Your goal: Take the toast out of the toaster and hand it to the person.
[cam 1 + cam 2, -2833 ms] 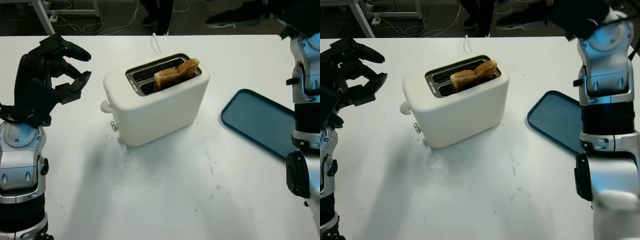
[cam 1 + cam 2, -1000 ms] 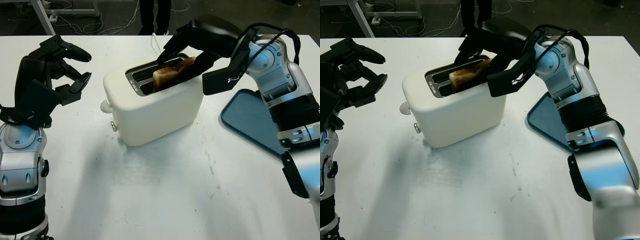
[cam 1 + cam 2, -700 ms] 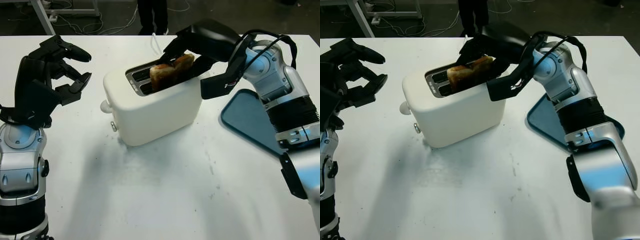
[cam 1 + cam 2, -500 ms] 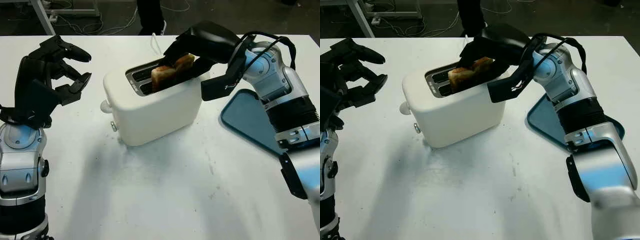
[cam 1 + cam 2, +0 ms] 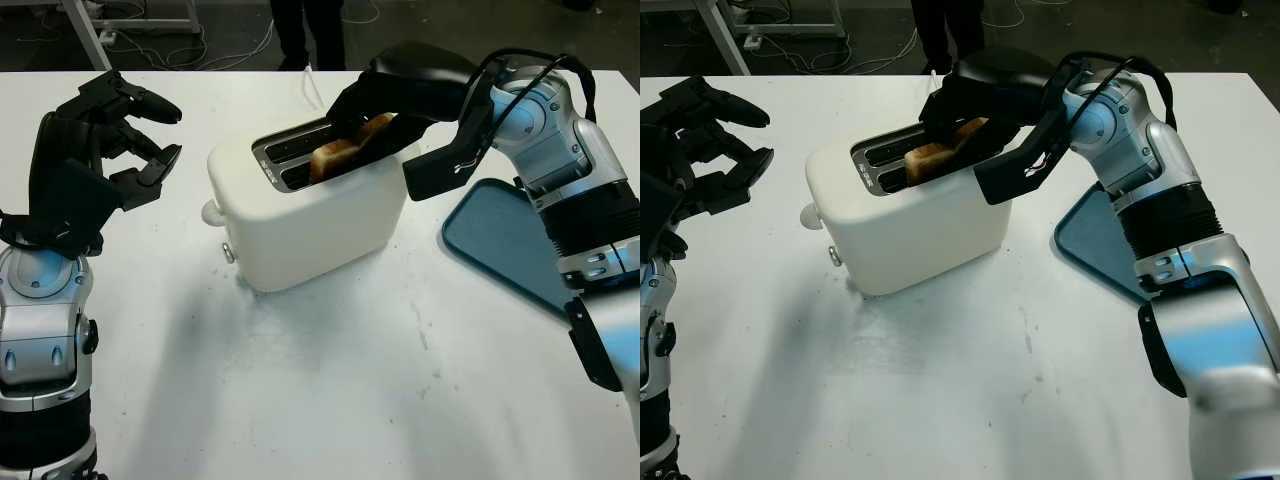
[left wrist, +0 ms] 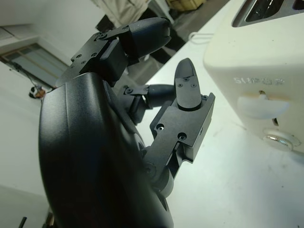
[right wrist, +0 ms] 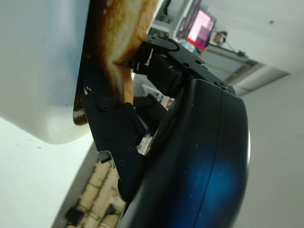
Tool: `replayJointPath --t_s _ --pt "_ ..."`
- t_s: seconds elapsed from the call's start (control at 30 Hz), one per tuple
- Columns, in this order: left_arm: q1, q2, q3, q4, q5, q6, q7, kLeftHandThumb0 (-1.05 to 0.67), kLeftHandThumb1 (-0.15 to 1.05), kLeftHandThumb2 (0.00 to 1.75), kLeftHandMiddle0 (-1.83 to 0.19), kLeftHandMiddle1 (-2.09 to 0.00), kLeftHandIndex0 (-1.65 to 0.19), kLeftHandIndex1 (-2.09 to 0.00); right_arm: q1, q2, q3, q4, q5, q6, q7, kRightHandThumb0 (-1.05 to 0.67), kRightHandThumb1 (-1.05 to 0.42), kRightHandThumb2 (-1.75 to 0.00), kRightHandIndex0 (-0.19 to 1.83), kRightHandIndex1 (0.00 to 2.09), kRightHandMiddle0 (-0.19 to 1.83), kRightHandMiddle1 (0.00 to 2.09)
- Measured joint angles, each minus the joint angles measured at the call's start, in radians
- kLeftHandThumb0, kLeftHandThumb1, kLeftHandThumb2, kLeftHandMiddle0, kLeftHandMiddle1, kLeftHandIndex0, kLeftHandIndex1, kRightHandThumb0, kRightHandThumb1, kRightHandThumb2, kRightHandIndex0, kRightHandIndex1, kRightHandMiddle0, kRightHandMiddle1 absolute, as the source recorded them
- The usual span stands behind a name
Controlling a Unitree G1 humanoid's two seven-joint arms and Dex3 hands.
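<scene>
Toaster [image 5: 310, 215]: cream two-slot body, standing mid-desk, turned at a slant; slots on top, a round knob and a small lever on the end facing the left hand.
Toast [image 5: 340, 153]: browned slice, sitting in the nearer slot, its upper edge standing proud of the toaster top and leaning toward the right hand.
Right hand [image 5: 365, 115]: black, three-fingered, reaching in over the far right corner of the toaster; fingers pinched on the upper end of the toast, one finger on the far side, the thumb block on the near side against the toaster's right end. The right wrist view shows the crust pressed between black finger links, beside the cream wall.
Right arm [image 5: 1130, 150]: silver and black, bent at the elbow, passing over the tray's near end.
Left hand [image 5: 95, 150]: black, raised above the desk to the left of the toaster and apart from it; holds nothing, nearly closed, palm turned toward the toaster. The left wrist view shows its fingers [image 6: 187, 90] near the toaster's knob end without touching.
Tray [image 5: 500, 245]: dark blue, shallow, rounded corners, flat on the desk to the right of the toaster, partly covered by the right arm.
Desk [image 5: 330, 380]: white top, faintly scuffed and speckled in front of the toaster.
Cord [image 5: 312, 85]: white, running from behind the toaster toward the far desk edge.
Person [image 5: 310, 30]: dark-trousered legs standing beyond the far edge of the desk.
</scene>
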Motion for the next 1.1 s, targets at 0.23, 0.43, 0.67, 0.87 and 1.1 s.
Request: replayJointPath --t_s 0.23,0.43,0.67,0.87,1.1 --pt "0.0 0.0 0.0 -0.001 -0.001 0.003 0.0 0.03 0.71 0.48 -0.56 -1.53 -0.53 -1.17 0.005 -0.003 0.027 0.048 -0.101 -0.073 -0.184 -0.43 -0.92 -0.12 1.13 1.75 0.92 1.74" --pt "0.005 0.0 0.0 0.0 -0.002 0.001 0.0 0.02 0.7 0.48 -0.56 -1.54 -0.53 -1.18 0.005 -0.004 0.033 0.108 -0.163 -0.134 -0.344 -0.43 -0.92 -0.3 1.12 1.75 0.9 1.75" --pt "0.007 0.0 0.001 0.002 -0.012 0.0 0.0 0.0 0.71 0.47 -0.54 -1.54 -0.53 -1.18 -0.001 -0.002 -0.017 0.164 -0.094 -0.141 -0.321 -0.34 -0.92 -0.32 1.02 1.75 0.79 1.75" --pt "0.011 -0.002 0.001 0.005 -0.016 -0.002 0.0 0.01 0.71 0.46 -0.55 -1.55 -0.54 -1.19 -0.134 -0.017 -0.164 0.261 0.131 -0.049 -0.182 -0.34 -0.92 -0.34 0.96 1.75 0.7 1.75" --pt "0.012 -0.002 0.0 0.008 -0.014 -0.011 0.0 0.02 0.71 0.47 -0.54 -1.54 -0.53 -1.19 -0.2 -0.034 -0.272 0.337 0.277 -0.009 -0.118 -0.55 -0.92 -0.29 1.05 1.75 0.85 1.75"
